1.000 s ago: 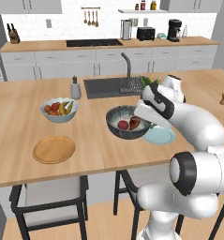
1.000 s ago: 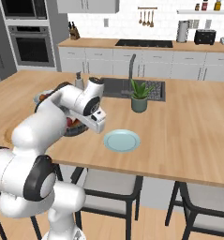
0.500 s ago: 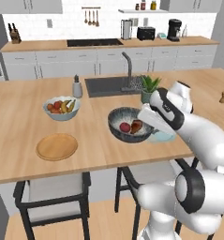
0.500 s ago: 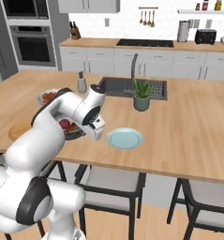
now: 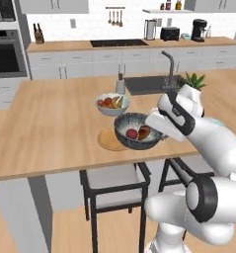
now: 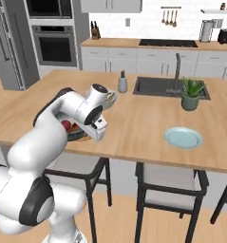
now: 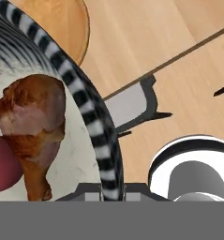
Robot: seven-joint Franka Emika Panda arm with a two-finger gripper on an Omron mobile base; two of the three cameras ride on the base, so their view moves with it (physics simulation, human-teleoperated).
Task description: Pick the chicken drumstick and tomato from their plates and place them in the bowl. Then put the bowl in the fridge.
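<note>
The chicken drumstick [image 7: 34, 126], reddish-brown and glossy with a bulbous top that tapers to a narrow bone end, is seen lying inside the bowl [image 5: 137, 131], and the tomato [image 5: 132, 133], a smooth round red ball, is pressed against its side. The bowl is wide and dark grey-blue, with a pale speckled inside and, in the hand view, a rim banded in dark and light stripes. It is held above the near edge of the wooden counter [image 5: 50, 128], partly over a flat round tan wooden plate [image 5: 107, 140]. The gripper [image 5: 160, 129] is clamped on the bowl's right rim, its jaws drawn narrow around the thin wall. Just behind the bowl, a light-blue bowl of mixed fruit [image 5: 112, 104] is set on the counter. A smaller, smooth light-blue plate [image 6: 183, 137] is seen well apart to the right, near a potted plant [image 6: 192, 93] beside the dark sink [image 6: 170, 88]. A tall grey fridge [image 6: 10, 45] is seen at the far left, next to a black-fronted wall oven [image 6: 54, 45].
</note>
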